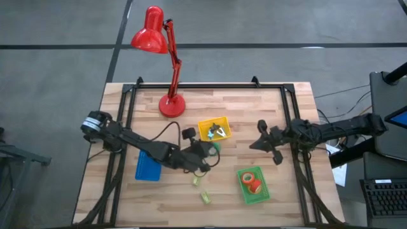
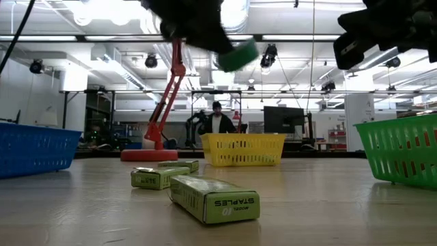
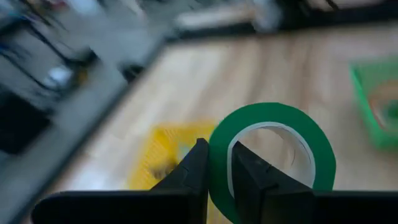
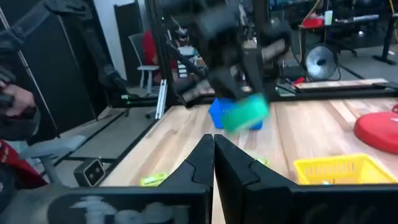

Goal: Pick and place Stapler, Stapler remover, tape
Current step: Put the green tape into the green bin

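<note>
My left gripper (image 1: 210,151) is above the table's middle, just in front of the yellow basket (image 1: 205,127), and is shut on a green tape roll (image 3: 273,155). The roll is in the air, well above the tabletop, in the low view (image 2: 239,55) and the right wrist view (image 4: 244,113). An orange roll (image 1: 248,177) and a red roll (image 1: 255,186) lie in the green basket (image 1: 262,196). My right gripper (image 1: 259,138) is over the table's right part, shut and holding nothing (image 4: 213,152). Small items lie in the yellow basket. My left gripper holds the green tape roll by its ring wall (image 3: 219,163). One finger (image 3: 249,177) is inside the roll's hole and the other finger (image 3: 194,171) is outside. The roll is lifted clear of the table, with the rest of the ring reaching out past the fingertips.
A red desk lamp stands with its base (image 1: 172,105) at the far edge. A blue basket (image 1: 148,166) sits under the left arm. Lime-green staple boxes (image 1: 197,181) (image 1: 205,197) lie near the front, also in the low view (image 2: 215,199). A person (image 2: 217,121) is behind the table.
</note>
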Motion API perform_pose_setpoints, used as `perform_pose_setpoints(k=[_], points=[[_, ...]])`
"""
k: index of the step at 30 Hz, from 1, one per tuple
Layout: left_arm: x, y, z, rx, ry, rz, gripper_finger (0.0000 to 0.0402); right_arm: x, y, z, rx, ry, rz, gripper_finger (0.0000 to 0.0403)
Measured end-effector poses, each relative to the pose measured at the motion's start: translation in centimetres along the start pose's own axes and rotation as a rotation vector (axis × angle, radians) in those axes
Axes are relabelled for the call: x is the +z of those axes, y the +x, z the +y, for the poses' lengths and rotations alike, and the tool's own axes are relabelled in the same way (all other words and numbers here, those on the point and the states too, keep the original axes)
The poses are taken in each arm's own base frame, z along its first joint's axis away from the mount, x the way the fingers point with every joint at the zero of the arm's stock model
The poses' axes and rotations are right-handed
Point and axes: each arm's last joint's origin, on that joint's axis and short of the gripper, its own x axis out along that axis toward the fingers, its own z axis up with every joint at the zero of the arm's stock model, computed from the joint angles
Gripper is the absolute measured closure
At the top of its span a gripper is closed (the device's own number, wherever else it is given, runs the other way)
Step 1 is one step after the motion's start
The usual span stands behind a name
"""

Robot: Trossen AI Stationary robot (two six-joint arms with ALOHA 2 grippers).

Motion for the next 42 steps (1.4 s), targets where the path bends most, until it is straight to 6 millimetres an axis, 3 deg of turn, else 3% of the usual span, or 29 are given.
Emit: perform_pose_setpoints(k=[4,11,20,24,32,42], points=[[1.8,-0.2,0.4,0.159,-0.042,-0.105,0.0350,-0.5,0.6,-0.1,0.005,0.018,0.040,0.0394],[2.8,-0.4,0.5,0.175,-0.074,-0.170,0.0351,-1.0,1.8,0.3,0.058,0.044,0.038,0.0387],[2.9,-0.4,0.5,0.174,-0.094,-0.176,0.0344,-1.0,3.1,0.3,0.103,0.030,-0.020,0.0292],[2.9,-0.4,0.5,0.173,-0.107,-0.182,0.0349,-1.0,3.6,0.4,0.179,0.047,-0.046,0.0268],[3.9,-0.3,0.1,0.065,-0.198,-0.268,0.0348,-1.2,4.5,0.2,0.166,0.027,-0.129,0.0258],[4.0,0.5,-0.9,0.004,-0.219,-0.342,0.0343,-1.3,6.8,-0.1,0.159,0.060,-0.098,0.0249]])
